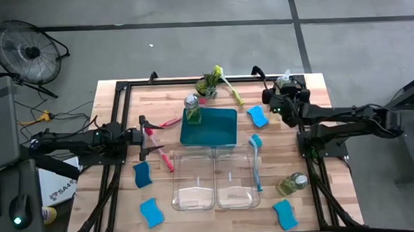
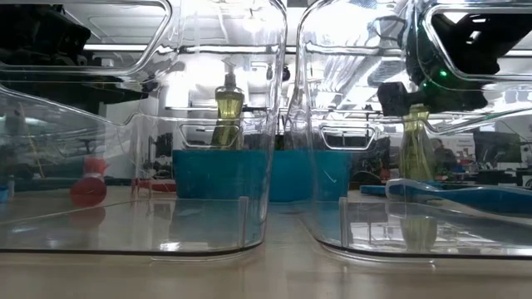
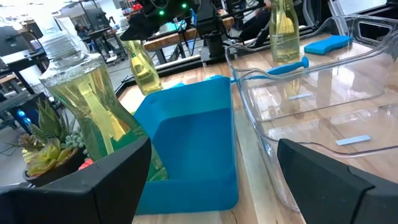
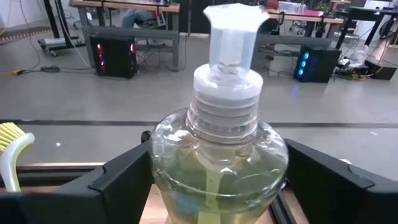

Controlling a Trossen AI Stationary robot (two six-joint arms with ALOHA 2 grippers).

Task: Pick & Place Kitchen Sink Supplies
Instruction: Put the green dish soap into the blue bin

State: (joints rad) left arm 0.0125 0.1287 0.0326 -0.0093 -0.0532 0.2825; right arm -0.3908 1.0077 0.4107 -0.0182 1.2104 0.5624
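Right now I have the right gripper (image 4: 211,186) at the counter's (image 1: 318,90) far right corner, jaws spread wide around a soap bottle (image 4: 217,155), so next I close, lift, and carry it; the left gripper (image 1: 146,136) waits open beside the teal tray (image 1: 222,133).

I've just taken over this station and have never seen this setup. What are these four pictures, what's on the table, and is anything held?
Two robot arms work at a wooden table. One picture looks down from above, one looks level through two clear bins, and one comes from each wrist. On the table lie a teal tray, blue sponges, dish brushes, soap bottles and a small plant. The left hand is open and empty beside the red-pink brush. The right hand is around a soap bottle at the back corner; it does not grip yet.
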